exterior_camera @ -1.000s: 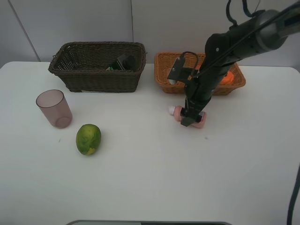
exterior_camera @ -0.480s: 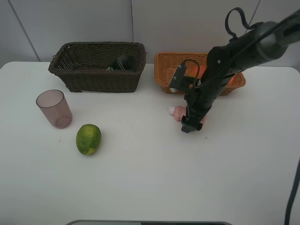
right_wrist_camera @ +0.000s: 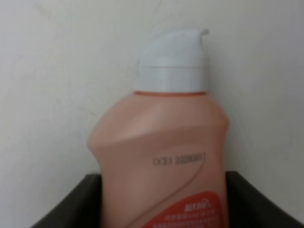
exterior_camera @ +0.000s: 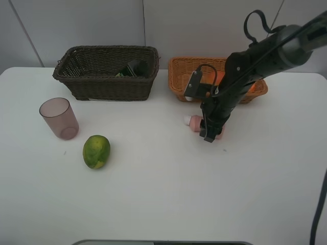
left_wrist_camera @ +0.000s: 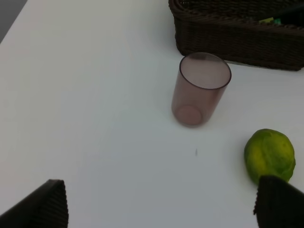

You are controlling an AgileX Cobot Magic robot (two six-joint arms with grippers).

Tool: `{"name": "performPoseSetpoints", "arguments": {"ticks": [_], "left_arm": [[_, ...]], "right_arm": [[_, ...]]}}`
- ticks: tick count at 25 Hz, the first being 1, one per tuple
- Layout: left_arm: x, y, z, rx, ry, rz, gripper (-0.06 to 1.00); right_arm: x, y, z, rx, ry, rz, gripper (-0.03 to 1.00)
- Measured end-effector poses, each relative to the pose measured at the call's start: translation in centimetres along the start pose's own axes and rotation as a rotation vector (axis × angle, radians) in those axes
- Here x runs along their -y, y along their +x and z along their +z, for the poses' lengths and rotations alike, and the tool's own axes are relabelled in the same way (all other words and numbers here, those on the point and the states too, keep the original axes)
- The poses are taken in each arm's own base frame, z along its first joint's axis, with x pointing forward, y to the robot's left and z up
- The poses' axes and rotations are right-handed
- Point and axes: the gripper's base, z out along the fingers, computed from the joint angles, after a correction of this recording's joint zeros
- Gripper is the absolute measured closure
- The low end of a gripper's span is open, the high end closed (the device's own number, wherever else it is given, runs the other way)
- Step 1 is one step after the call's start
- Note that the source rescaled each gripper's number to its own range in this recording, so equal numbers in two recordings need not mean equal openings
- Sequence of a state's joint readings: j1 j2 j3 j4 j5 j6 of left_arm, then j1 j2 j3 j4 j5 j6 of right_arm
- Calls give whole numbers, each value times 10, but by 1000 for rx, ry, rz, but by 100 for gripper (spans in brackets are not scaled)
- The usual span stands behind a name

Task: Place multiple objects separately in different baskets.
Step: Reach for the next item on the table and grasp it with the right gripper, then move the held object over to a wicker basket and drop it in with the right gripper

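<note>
A small pink bottle (exterior_camera: pixel 194 121) with a white cap lies on the white table in front of the light tan basket (exterior_camera: pixel 179 84). My right gripper (exterior_camera: pixel 209 131) stands over it from above. In the right wrist view its dark fingers (right_wrist_camera: pixel 71 199) press both sides of the pink bottle (right_wrist_camera: pixel 159 142). An orange (exterior_camera: pixel 249 85) lies in the tan basket. The dark brown basket (exterior_camera: pixel 102 87) holds a black bottle (exterior_camera: pixel 134 68). The mauve cup (left_wrist_camera: pixel 199 90) stands upright and a green-yellow fruit (left_wrist_camera: pixel 269 154) lies beside it, both ahead of my open, empty left gripper (left_wrist_camera: pixel 161 209).
The cup (exterior_camera: pixel 59 118) and the green-yellow fruit (exterior_camera: pixel 96 151) sit on the left half of the table, in front of the dark basket. Both baskets stand along the far edge by the wall. My right arm reaches over the tan basket.
The right gripper has sunk lower over the pink bottle and its jaws have come together on the bottle's sides. Nothing else has moved.
</note>
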State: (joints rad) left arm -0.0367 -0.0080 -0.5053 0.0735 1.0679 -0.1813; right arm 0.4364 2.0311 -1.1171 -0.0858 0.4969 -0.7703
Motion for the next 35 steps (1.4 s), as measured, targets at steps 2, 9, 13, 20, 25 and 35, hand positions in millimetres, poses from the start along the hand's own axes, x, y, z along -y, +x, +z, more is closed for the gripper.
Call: {"name": "performPoseSetpoints", "arguments": {"ticks": [2, 9, 13, 20, 25, 35], "left_arm": [[0, 0, 0, 0, 0, 0, -6], [0, 0, 0, 0, 0, 0, -6], [0, 0, 0, 0, 0, 0, -6], [0, 0, 0, 0, 0, 0, -6], [0, 0, 0, 0, 0, 0, -6], [0, 0, 0, 0, 0, 0, -6]], "right_arm": [[0, 0, 0, 0, 0, 0, 71], [0, 0, 0, 0, 0, -1, 71], [0, 0, -2, 3, 4, -1, 71], [-4, -8, -35, 32, 36, -34, 71], [-17, -21, -60, 42, 23, -71, 71], [-21, -75, -110, 196, -56, 23, 71]]}}
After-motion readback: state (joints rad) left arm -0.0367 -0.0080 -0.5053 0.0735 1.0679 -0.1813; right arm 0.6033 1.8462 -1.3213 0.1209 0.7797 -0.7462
